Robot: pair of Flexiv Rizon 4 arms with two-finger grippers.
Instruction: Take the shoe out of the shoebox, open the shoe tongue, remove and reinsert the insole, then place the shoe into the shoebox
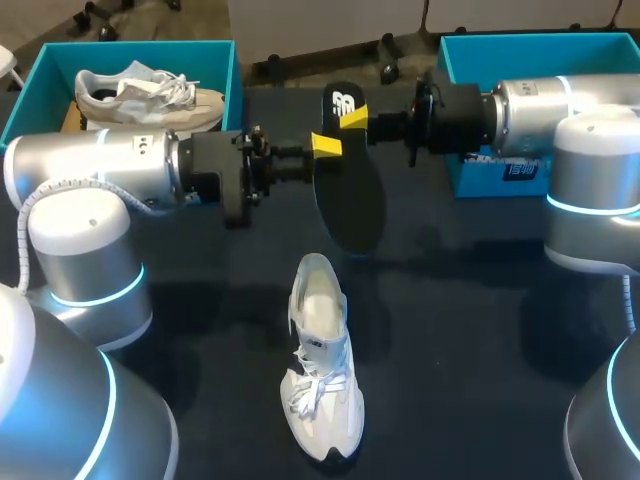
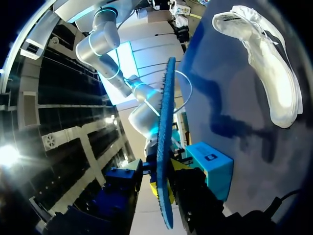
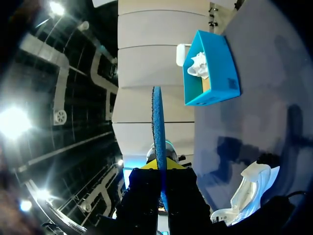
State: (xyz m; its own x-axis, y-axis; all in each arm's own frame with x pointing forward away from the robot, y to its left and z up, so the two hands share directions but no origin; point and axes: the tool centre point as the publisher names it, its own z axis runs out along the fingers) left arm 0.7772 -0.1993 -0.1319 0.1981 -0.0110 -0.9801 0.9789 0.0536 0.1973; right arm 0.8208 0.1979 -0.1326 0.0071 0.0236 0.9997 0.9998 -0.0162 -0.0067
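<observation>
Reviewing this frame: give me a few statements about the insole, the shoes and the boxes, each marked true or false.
1. The left jaws and right jaws both clamp the insole, holding it above the table. True.
2. The shoe on the table sits inside a shoebox. False: it rests on the bare table, outside both boxes.
3. The left shoebox is empty. False: a second shoe lies in it.
4. The insole is out of the shoe on the table. True.
</observation>
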